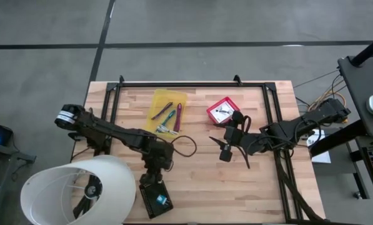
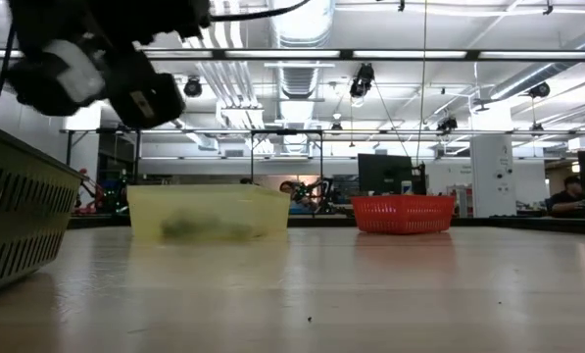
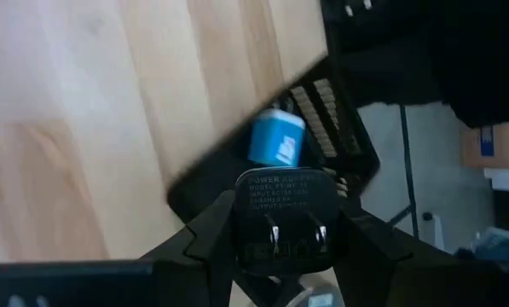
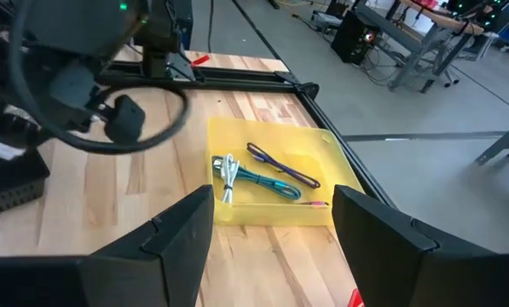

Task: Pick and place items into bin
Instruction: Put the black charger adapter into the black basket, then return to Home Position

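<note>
Wood-plank table [image 1: 198,187] under ducted ceiling; left gripper [image 3: 284,243] clamps black charger [image 3: 286,217], right gripper [image 4: 271,230] spread apart.

Cables [image 1: 167,119] in tray [image 1: 156,100]; basket [image 1: 223,110] right

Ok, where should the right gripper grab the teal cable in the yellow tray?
Probably mid-length, from straight above. The teal cable lies flat in the yellow tray, and that stretch seems clear of the purple cable and the tray walls. The right gripper is open.
</note>
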Available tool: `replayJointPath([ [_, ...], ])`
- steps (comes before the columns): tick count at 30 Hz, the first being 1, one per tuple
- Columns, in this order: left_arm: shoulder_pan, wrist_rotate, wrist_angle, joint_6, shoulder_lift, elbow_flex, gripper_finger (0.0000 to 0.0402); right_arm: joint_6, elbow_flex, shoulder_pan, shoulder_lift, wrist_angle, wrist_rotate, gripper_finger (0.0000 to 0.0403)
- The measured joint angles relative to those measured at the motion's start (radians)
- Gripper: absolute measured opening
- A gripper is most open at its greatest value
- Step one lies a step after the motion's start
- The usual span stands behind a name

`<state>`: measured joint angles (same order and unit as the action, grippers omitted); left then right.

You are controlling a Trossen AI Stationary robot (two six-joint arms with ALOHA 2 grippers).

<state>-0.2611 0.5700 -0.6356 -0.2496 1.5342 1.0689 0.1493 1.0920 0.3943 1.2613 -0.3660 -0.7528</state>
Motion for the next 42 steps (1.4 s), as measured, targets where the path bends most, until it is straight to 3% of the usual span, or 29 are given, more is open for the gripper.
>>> replayJointPath([
  [7, -0.060, 0.004, 0.007, -0.003, 0.008, -0.001, 0.0137, -0.003, 0.000, 0.000, 0.000, 0.000, -0.003, 0.0226],
  [15, -0.061, -0.024, 0.006, -0.006, 0.010, -0.015, 0.0214, 0.000, 0.000, 0.000, 0.000, 0.000, -0.006, 0.0226],
  [20, -0.059, -0.052, 0.008, -0.006, 0.010, -0.014, 0.0229, 0.010, 0.000, 0.000, 0.000, 0.000, -0.006, 0.0226],
  [32, 0.080, -0.400, 0.076, 0.083, -0.046, 0.050, 0.0165, 0.002, 0.000, 0.000, 0.000, 0.000, -0.006, 0.0226],
  [38, 0.176, -0.546, 0.438, 0.122, -0.119, 0.025, 0.0128, 0.008, 0.000, 0.000, -0.004, 0.005, -0.006, 0.0224],
  [42, 0.248, -0.566, 0.613, 0.180, -0.150, 0.012, 0.0108, 0.008, 0.000, 0.000, -0.007, 0.004, -0.006, 0.0224],
])
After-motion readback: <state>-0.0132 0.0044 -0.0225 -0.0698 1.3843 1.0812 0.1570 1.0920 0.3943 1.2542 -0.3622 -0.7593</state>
